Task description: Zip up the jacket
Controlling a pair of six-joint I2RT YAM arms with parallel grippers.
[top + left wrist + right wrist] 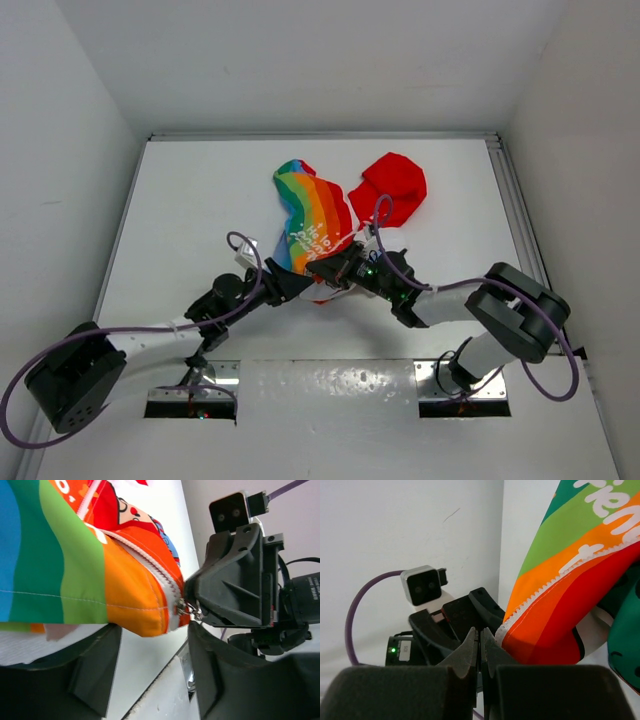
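The jacket (315, 225) lies near the middle of the white tabletop (200, 200), with its red hood (392, 188) toward the far side, the rainbow panel spread beside it, and its bottom hem turned toward the arms. The metal zipper pull (186, 609) sits right at the orange hem corner, at the foot of the white teeth (150, 565), so the zip looks barely begun, if at all. The right hand (480, 652) is pressed nearly closed, and the left wrist view shows its tips meeting on that pull, presumably to draw it up the track. The left hand (288, 284) is spread wide, with the hem corner just over the gap between its fingers (90, 670) and not clamped. It probably needs to pinch the hem so the fabric is taut while the pull travels; otherwise the jacket would likely drag along.
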